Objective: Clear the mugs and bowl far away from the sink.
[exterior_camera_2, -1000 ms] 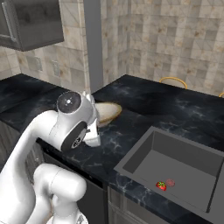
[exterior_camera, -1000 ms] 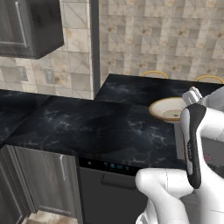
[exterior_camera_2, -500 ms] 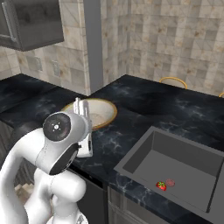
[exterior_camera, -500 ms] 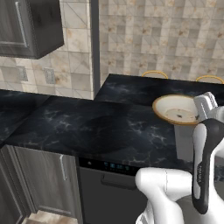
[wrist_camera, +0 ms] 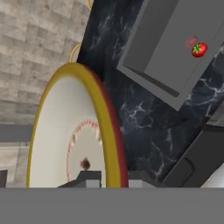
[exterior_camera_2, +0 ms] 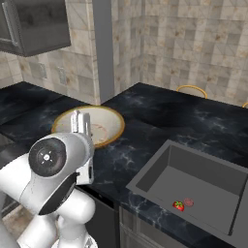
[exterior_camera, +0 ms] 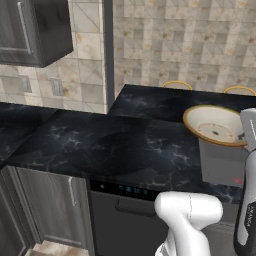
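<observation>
I have the gripper [wrist_camera: 101, 177] pinched down on the rim of the bowl [wrist_camera: 70, 135]; in the hand view the two dark fingertips [wrist_camera: 89, 178] sit on either side of the yellow-orange edge, one on the cream inside and one on the outer wall, so the jaws are nearly together with the rim between them. The bowl stands on edge across that view, its cream inside with the reddish ring and dark centre mark turned toward the camera.

From the right base view I see the gripper's pale fingers [exterior_camera_2: 80, 124] rising above the arm's round joint and meeting the near rim of the bowl [exterior_camera_2: 104, 123]. The bowl looks raised and a little tilted above the black marble counter [exterior_camera_2: 145, 109], to the left of the sink [exterior_camera_2: 203, 177], with a strip of counter between them. From the left base view the bowl [exterior_camera: 212, 125] is tipped so its inside faces the camera, just above the sink's far left corner, with part of the white arm at the right edge.

Inside the grey basin lies a small red strawberry-like item [exterior_camera_2: 178, 205] beside the drain [exterior_camera_2: 188, 202]. Two yellow-rimmed objects [exterior_camera_2: 191, 90] stand at the far edge of the counter against the tiles; I cannot tell what they are.
</observation>
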You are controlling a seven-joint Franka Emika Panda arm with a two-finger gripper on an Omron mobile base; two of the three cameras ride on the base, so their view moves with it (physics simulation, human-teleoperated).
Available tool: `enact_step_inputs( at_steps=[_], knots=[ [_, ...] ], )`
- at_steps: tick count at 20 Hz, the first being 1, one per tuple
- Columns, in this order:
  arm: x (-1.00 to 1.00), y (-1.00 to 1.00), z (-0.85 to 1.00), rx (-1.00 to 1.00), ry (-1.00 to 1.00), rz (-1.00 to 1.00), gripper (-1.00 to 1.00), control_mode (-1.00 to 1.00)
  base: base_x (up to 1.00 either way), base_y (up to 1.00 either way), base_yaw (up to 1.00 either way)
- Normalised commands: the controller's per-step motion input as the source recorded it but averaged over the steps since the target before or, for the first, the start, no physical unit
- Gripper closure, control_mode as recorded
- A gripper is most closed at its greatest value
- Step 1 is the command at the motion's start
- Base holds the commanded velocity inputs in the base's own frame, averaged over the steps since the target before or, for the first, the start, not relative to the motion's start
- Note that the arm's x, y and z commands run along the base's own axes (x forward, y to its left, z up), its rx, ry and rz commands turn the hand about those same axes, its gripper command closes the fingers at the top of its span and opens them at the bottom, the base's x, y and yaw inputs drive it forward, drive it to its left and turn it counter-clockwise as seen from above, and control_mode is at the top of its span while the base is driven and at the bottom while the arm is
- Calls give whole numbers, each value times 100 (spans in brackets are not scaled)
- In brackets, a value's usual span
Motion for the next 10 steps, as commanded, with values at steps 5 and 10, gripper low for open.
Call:
enact_step_inputs(
  at_steps=[5, 10],
  knots=[
    [-35, 35, 0, 0, -6, 0, 100, -100, 0, 0, 0],
    [0, 0, 0, 0, 0, 0, 100, 100, -55, 15, 45]
  ],
)
